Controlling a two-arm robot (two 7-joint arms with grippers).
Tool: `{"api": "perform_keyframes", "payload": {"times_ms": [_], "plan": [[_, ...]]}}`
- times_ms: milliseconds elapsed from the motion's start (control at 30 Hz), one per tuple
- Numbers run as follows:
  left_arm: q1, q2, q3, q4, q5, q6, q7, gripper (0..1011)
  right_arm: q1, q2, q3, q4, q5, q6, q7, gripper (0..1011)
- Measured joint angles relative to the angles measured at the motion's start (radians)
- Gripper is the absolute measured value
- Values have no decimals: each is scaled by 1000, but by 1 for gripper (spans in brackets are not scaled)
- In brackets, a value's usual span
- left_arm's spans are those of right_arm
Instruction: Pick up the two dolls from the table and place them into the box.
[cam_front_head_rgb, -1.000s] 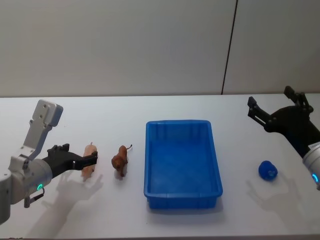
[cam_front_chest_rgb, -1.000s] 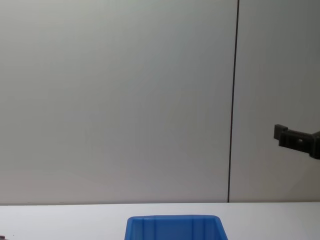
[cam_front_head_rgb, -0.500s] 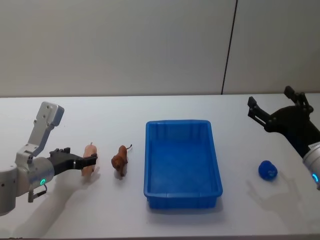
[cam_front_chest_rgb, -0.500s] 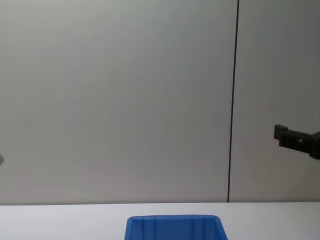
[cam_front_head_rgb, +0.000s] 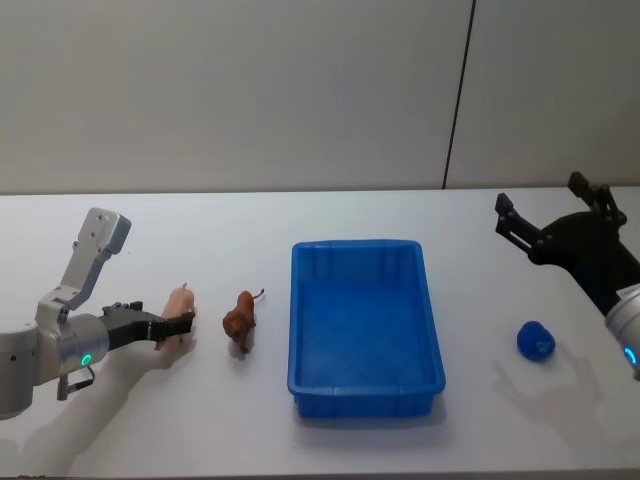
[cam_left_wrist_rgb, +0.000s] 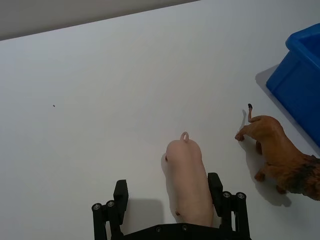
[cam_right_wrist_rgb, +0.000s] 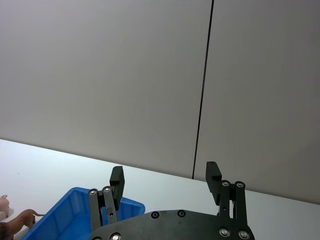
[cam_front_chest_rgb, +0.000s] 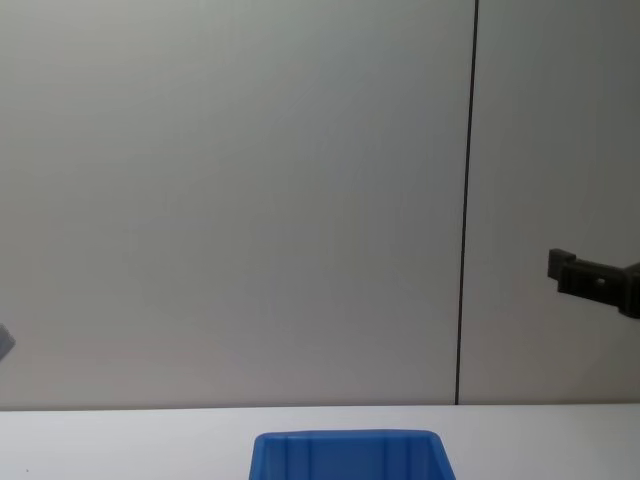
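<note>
A pale pink pig doll (cam_front_head_rgb: 179, 303) (cam_left_wrist_rgb: 186, 180) lies on the white table (cam_front_head_rgb: 200, 240), left of the box. My left gripper (cam_front_head_rgb: 168, 326) (cam_left_wrist_rgb: 167, 189) is open and low at the table, its fingers (cam_left_wrist_rgb: 120, 192) on either side of the pig's body, one finger close against it. A brown animal doll (cam_front_head_rgb: 240, 318) (cam_left_wrist_rgb: 280, 159) stands between the pig and the blue box (cam_front_head_rgb: 410, 385) (cam_left_wrist_rgb: 300, 75) (cam_front_chest_rgb: 345, 440). My right gripper (cam_front_head_rgb: 552, 222) (cam_right_wrist_rgb: 165, 175) hangs open above the table's right side, holding nothing.
A small blue rounded object (cam_front_head_rgb: 537, 340) lies on the table right of the box, under my right arm. A grey wall with a dark vertical seam (cam_front_head_rgb: 458, 95) stands behind the table's far edge.
My left arm has sunk lower and drawn slightly right, with the fingers settling around the pink doll. The brown doll, the box and the right arm have not moved.
</note>
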Motion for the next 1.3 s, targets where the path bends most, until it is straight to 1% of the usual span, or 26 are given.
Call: {"api": "perform_keyframes", "payload": {"times_ms": [133, 167, 200, 267, 300, 333, 367, 433, 467, 500, 733, 767, 933, 1300], "plan": [[-16, -6, 2, 32, 11, -4, -16, 993, 0, 0, 0, 0, 0, 0, 0, 1001], [-21, -8, 2, 41, 15, -6, -21, 971, 0, 0, 0, 0, 0, 0, 0, 1000], [-21, -8, 2, 41, 15, -6, -21, 971, 0, 0, 0, 0, 0, 0, 0, 1001], [-29, -12, 3, 59, 21, -8, -30, 904, 0, 0, 0, 0, 0, 0, 0, 1001], [-31, -12, 4, 62, 22, -9, -31, 904, 0, 0, 0, 0, 0, 0, 0, 1001], [-33, -13, 4, 66, 23, -9, -33, 858, 0, 0, 0, 0, 0, 0, 0, 1001], [-34, -14, 4, 69, 24, -10, -35, 839, 0, 0, 0, 0, 0, 0, 0, 1001], [-39, -16, 4, 78, 27, -11, -40, 767, 0, 0, 0, 0, 0, 0, 0, 1000], [-40, -16, 4, 80, 28, -11, -41, 757, 0, 0, 0, 0, 0, 0, 0, 1001], [-43, -17, 5, 85, 30, -13, -43, 711, 0, 0, 0, 0, 0, 0, 0, 1001], [-50, -20, 5, 98, 34, -15, -50, 512, 0, 0, 0, 0, 0, 0, 0, 1001], [-51, -20, 5, 101, 35, -16, -51, 465, 0, 0, 0, 0, 0, 0, 0, 1001], [-55, -22, 6, 107, 37, -17, -55, 432, 0, 0, 0, 0, 0, 0, 0, 1001], [-58, -23, 6, 113, 39, -19, -58, 429, 0, 0, 0, 0, 0, 0, 0, 1001]]}}
